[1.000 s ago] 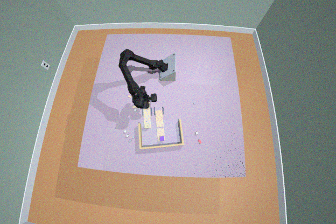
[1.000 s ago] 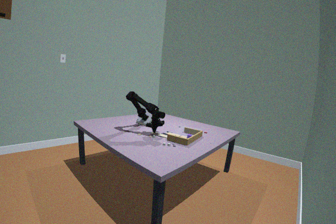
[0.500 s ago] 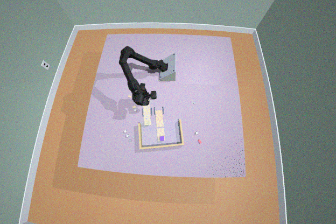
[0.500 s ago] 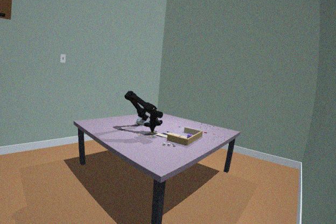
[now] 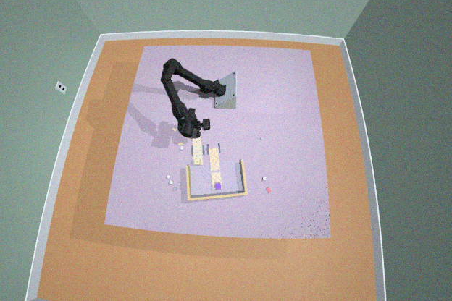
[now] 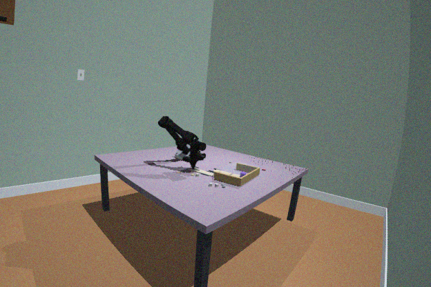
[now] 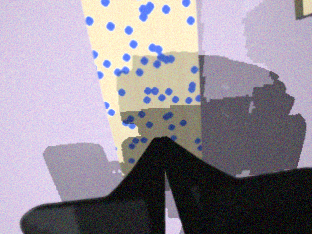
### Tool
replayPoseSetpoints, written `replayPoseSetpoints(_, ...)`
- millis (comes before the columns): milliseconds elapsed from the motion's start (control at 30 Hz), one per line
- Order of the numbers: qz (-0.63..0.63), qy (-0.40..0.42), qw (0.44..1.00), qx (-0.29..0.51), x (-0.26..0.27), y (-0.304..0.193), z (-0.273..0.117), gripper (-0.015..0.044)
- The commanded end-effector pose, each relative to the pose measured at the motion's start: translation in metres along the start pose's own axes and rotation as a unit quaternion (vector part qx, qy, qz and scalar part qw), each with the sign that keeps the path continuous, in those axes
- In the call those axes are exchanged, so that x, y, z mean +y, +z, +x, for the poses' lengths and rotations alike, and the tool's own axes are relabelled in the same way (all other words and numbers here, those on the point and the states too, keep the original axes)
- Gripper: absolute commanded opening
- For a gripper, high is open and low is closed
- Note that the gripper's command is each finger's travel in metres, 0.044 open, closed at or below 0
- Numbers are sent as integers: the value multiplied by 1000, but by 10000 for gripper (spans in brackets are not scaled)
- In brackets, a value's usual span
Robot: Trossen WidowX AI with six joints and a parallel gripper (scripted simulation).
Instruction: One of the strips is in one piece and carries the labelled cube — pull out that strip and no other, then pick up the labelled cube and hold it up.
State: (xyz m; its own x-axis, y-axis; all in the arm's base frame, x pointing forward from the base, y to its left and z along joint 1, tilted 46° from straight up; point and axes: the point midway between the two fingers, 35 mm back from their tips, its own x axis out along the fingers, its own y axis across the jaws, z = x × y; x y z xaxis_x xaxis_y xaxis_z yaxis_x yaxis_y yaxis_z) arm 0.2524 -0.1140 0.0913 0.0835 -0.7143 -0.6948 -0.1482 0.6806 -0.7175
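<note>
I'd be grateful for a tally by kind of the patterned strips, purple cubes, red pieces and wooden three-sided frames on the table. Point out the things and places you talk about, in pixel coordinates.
Blue-dotted strip (image 5: pixel 197 150) (image 6: pixel 204 172) (image 7: pixel 150 77): 1
Zigzag strip (image 5: pixel 214 159) (image 6: pixel 229 174), with a gap across it: 1
Purple cube (image 5: pixel 217 186) (image 6: pixel 242 174): 1
Red piece (image 5: pixel 268 189) (image 6: pixel 263 170): 1
Wooden frame (image 5: pixel 216 196) (image 6: pixel 228 177) (image 7: pixel 299 10): 1
Total: 5
</note>
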Motion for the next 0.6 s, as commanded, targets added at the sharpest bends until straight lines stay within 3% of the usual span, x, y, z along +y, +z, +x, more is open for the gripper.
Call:
replayPoseSetpoints(0,-4,3,1000,10,2,-12,4,0)
replayPoseSetpoints(567,-5,3,1000,10,2,-35,4,0)
